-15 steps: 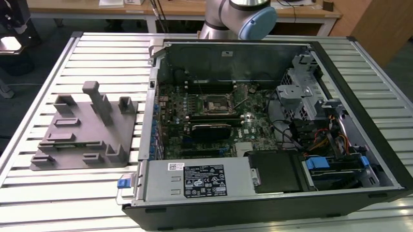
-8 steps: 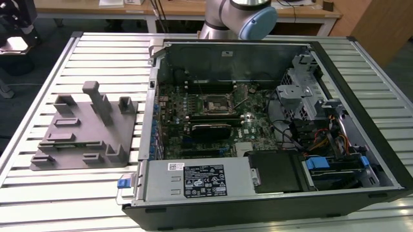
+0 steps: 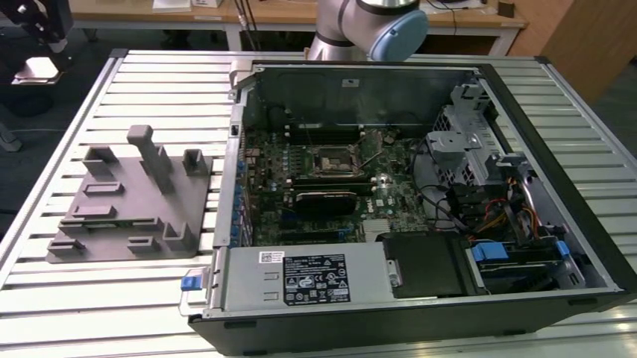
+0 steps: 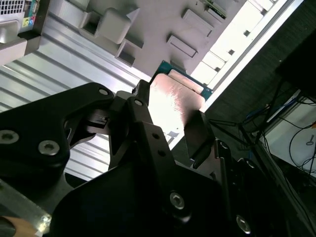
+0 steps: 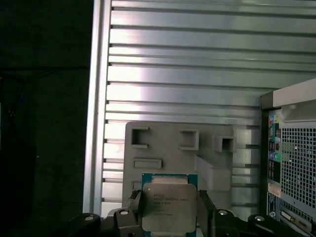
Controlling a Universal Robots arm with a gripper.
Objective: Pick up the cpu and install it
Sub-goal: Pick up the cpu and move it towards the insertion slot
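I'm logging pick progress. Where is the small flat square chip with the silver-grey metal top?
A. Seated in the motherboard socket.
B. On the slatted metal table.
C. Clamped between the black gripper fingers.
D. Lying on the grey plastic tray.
C: in both wrist views the silver-grey square chip sits clamped between the black fingers of the gripper, with the grey plastic tray beyond it.

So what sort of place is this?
Probably a robotics lab set up for computer assembly: an opened desktop computer case sits on a slatted metal table beside a grey fixture tray, and a robot arm whose gripper holds a cpu.
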